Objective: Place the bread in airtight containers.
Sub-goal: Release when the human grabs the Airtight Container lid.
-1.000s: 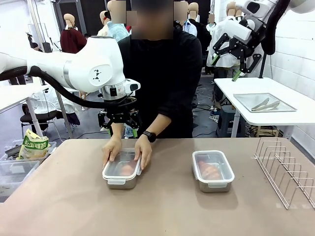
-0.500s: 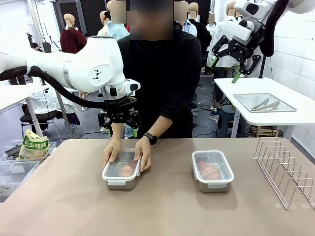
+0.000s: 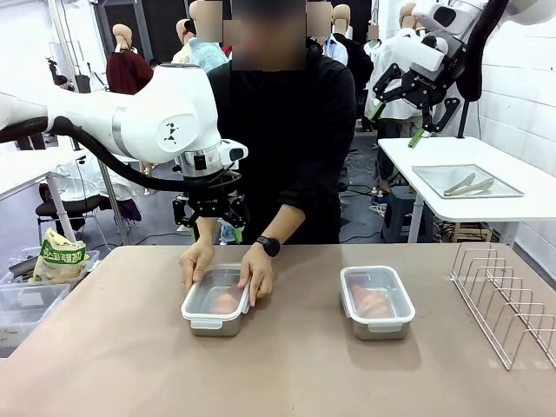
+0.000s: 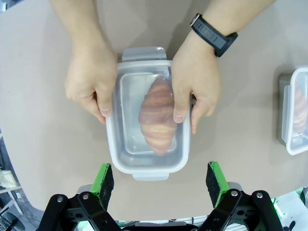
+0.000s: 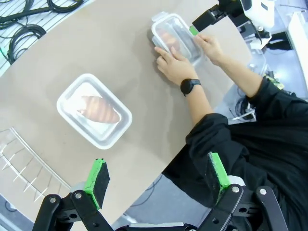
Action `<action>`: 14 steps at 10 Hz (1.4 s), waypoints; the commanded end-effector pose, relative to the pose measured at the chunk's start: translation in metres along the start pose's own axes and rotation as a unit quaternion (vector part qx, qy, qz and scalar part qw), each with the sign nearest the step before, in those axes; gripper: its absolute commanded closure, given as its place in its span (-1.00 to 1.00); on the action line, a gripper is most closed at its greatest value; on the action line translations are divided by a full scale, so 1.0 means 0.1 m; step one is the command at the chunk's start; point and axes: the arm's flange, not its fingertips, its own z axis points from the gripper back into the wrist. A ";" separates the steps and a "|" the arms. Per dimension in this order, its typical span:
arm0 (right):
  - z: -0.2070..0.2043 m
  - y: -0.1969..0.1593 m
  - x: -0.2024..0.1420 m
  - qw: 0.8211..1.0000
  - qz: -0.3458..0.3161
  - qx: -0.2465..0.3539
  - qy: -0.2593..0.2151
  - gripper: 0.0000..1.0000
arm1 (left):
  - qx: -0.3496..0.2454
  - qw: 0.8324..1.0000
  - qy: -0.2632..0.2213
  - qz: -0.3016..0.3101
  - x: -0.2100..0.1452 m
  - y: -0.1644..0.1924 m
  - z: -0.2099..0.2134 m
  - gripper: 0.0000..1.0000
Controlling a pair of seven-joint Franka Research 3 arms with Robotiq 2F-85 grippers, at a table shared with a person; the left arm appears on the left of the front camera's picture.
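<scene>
Croissants sit one in each steel pan on the desk (image 3: 287, 365), and you can see both pans wear their clear lids. The left pan (image 3: 216, 307) lies in front of the person, whose two hands press on its lid: the hand with the watch (image 3: 257, 276) is on the side nearer the middle of the desk, the other hand (image 3: 196, 263) on the far-left edge. From your left wrist camera the croissant (image 4: 158, 115) shows through the lid, lying lengthwise in the pan, with thumbs and fingers (image 4: 179, 103) resting on the lid's long edges.

The right pan (image 3: 376, 301) stands well apart from the first, nearer the wire rack (image 3: 508, 304), and nobody touches it. Your right wrist camera looks down on it and shows its croissant (image 5: 97, 109) lying diagonally under the lid.

Your left claw (image 3: 209, 211) hangs above the pan in the person's hands, released, its green pads wide apart and holding nothing; in its own view the pads (image 4: 105, 179) stand either side of the lidded pan's near end without touching it. Your right claw (image 3: 415, 94) is raised high over the far right, also released and empty, its fingers spread.

A yellow bag (image 3: 59, 256) rests in a bin off the desk's left edge, and tongs (image 3: 469, 184) lie on a tray on the white side table behind.
</scene>
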 end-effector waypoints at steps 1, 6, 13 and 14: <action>0.00 0.00 0.01 1.000 0.000 0.001 0.000 -1.00 | -0.001 1.000 -0.002 0.000 0.00 0.00 0.01 -1.00; 0.00 0.00 0.01 1.000 0.000 0.001 0.000 -1.00 | -0.001 1.000 -0.002 0.000 0.00 0.00 0.01 -1.00; 0.00 0.00 0.01 1.000 0.000 0.001 0.000 -1.00 | -0.001 1.000 -0.002 0.000 0.00 0.00 0.01 -1.00; 0.00 0.00 0.01 1.000 0.000 0.001 0.000 -1.00 | -0.001 1.000 -0.002 0.000 0.00 0.00 0.01 -1.00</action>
